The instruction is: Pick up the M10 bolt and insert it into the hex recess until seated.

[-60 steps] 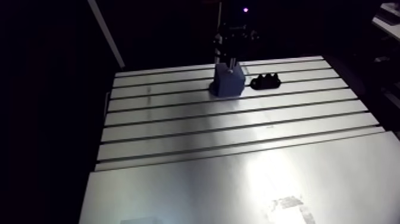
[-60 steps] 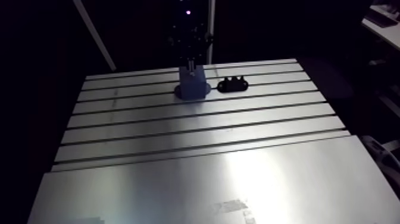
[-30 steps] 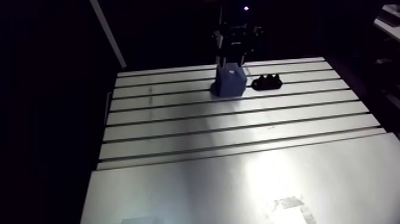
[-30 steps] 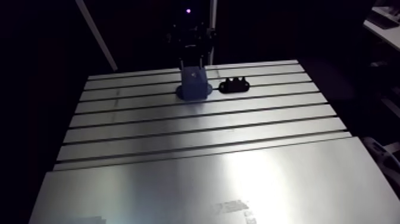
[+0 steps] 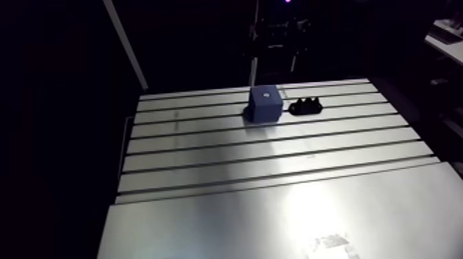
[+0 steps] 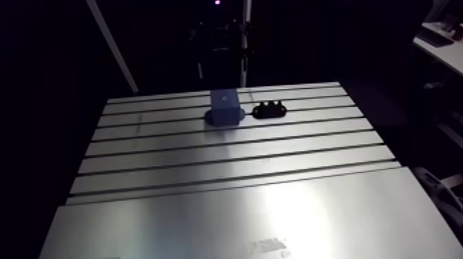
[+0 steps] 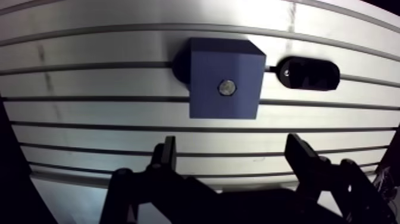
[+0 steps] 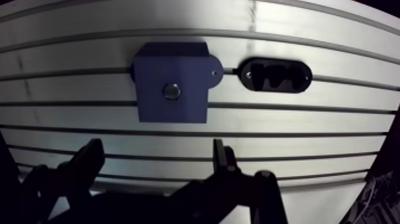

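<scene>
Claw (image 7: 232, 143): released. You can see both fingers spread wide with nothing between them, clear of the block.
M10 bolt (image 7: 226, 87): set into the middle of the blue block's top face, with only a small grey round end showing. It lies ahead of the claw and apart from it.
Blue block (image 7: 208, 68): upright on the desk, upper centre of the frame in your arm view.
Black holder (image 7: 309, 73): just beside the block, on its right in the arm view.
Desk (image 5: 275, 206): slotted aluminium.
</scene>
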{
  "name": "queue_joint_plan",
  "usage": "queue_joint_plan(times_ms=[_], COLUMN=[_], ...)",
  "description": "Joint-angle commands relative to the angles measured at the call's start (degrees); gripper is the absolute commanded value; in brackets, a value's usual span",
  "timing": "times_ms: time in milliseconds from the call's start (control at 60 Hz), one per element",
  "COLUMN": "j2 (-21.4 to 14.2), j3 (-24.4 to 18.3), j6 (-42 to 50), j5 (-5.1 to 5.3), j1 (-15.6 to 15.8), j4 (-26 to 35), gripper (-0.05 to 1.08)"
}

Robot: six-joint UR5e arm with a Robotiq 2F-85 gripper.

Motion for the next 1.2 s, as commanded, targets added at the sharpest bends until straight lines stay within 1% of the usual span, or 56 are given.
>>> queue_joint_plan(times_ms=[17,50,200,217,233,283,333,467,700,917,1033,1183,1200], j2=[-4.0,-5.2,-7.2,-7.6,-8.8,-9.6,-11.2,-13.4,-15.4,-18.5,-19.8,-20.0,-19.9], j3=[-5.1,-6.6,-9.2,-9.5,-9.8,-9.7,-9.4,-9.3,-9.1,-6.9,-6.6,-6.5,-6.5], j6=[0.3,0.4,1.3,1.5,1.7,1.7,2.1,2.4,2.5,3.7,3.6,3.7,3.6], j5=[-0.3,-0.39,-0.22,-0.29,-0.3,-0.31,-0.06,0.3,0.22,0.22,0.31,0.14,-0.01], j1=[-0.3,-0.3,-0.2,-0.2,-0.2,-0.2,-0.1,0.0,0.1,0.1,0.1,0.1,-0.1], j4=[7.8,9.7,12.4,13.0,13.9,14.0,14.0,13.9,14.3,15.5,17.4,17.9,18.0], gripper=[0.0,0.0,0.01,0.01,0.01,0.01,0.01,0.01,0.01,0.01,0.01,0.01,0.01])
